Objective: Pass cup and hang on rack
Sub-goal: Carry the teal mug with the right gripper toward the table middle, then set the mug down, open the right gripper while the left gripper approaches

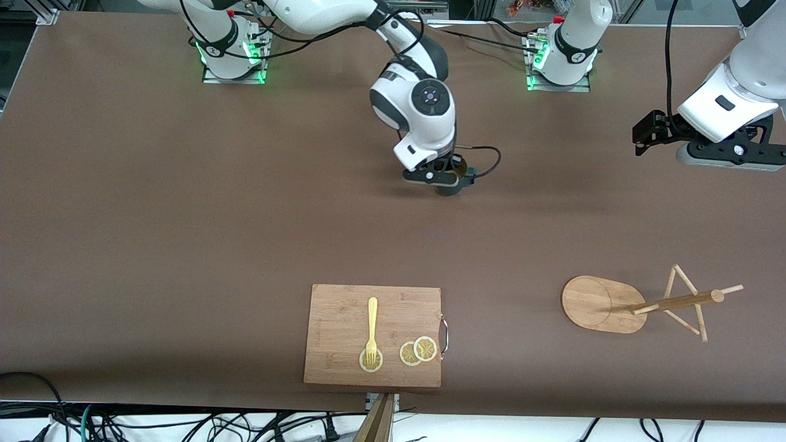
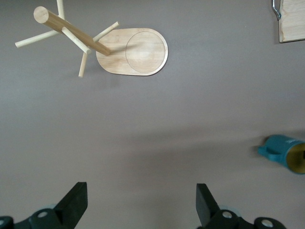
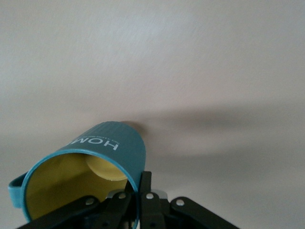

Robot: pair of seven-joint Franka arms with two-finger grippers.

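The teal-blue cup (image 1: pixel 452 186) is near the middle of the table, tilted, with its yellowish inside showing in the right wrist view (image 3: pixel 90 162). My right gripper (image 1: pixel 443 176) is shut on the cup's rim (image 3: pixel 142 193), one finger inside and one outside the wall. The cup is low over the table; I cannot tell whether it touches. The cup also shows in the left wrist view (image 2: pixel 285 151). The bamboo rack (image 1: pixel 605 304) stands toward the left arm's end, nearer to the front camera, and shows in the left wrist view (image 2: pixel 133 52). My left gripper (image 1: pixel 646 134) is open and empty, up in the air at the left arm's end.
A wooden cutting board (image 1: pixel 344 307) lies near the front edge, with a yellow fork (image 1: pixel 372 325) and lemon slices (image 1: pixel 417 351) on it. Its corner shows in the left wrist view (image 2: pixel 291 21). Bare brown table lies between cup and rack.
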